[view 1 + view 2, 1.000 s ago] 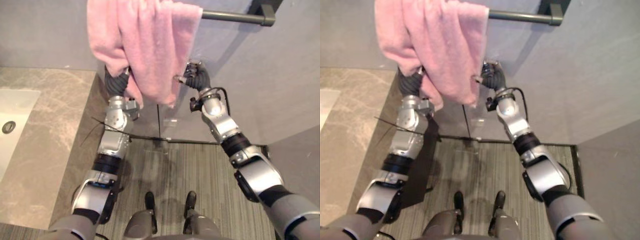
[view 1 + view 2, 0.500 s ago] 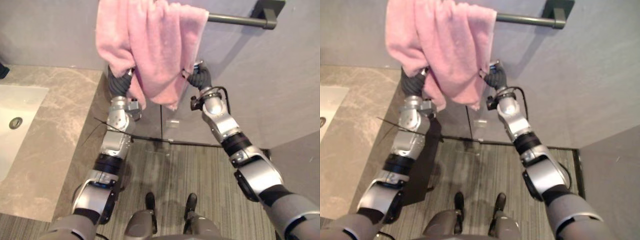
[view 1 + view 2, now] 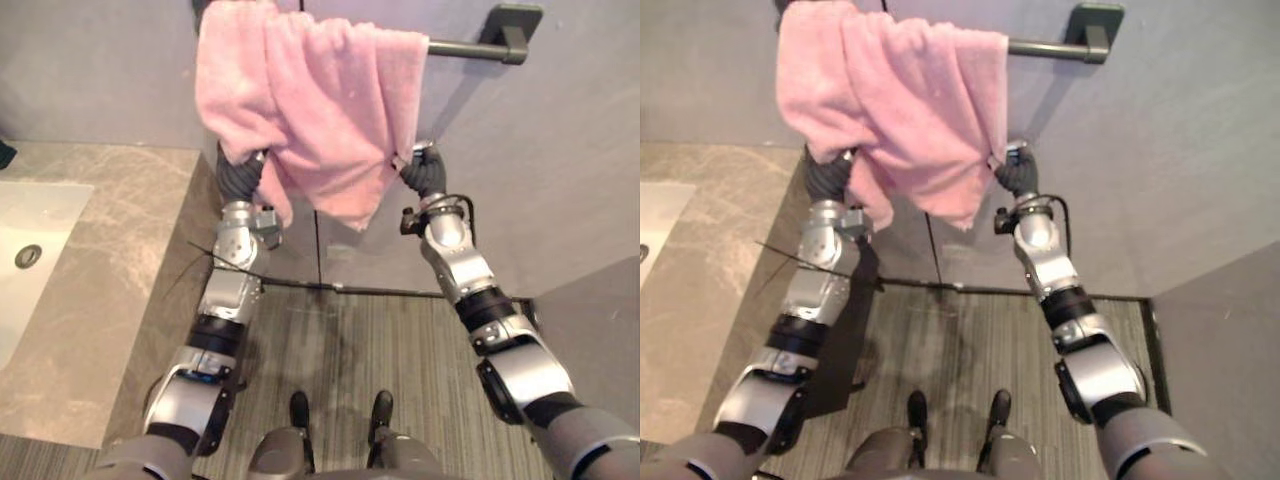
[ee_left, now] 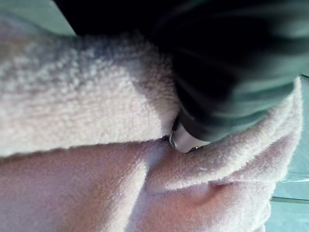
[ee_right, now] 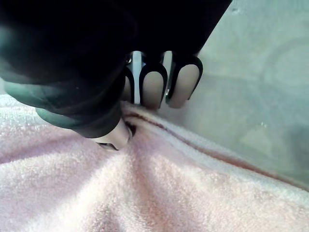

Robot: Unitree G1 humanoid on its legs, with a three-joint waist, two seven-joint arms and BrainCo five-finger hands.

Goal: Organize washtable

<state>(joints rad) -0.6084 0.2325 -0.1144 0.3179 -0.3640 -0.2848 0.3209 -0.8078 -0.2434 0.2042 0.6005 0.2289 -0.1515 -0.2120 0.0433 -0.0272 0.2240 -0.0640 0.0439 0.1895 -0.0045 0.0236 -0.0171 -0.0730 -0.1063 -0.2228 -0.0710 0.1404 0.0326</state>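
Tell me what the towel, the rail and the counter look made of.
Towel: pink fluffy terry, probably cotton or microfibre; nubby pile shows. Rail: dark matte metal, likely; smooth straight bar. Counter: beige veined stone, marble-like, possibly imitation; slight sheen.

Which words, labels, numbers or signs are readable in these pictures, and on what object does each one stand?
None: no readable text stands on the pink towel, the dark towel rail, the marble counter, the white sink or the grey wall.
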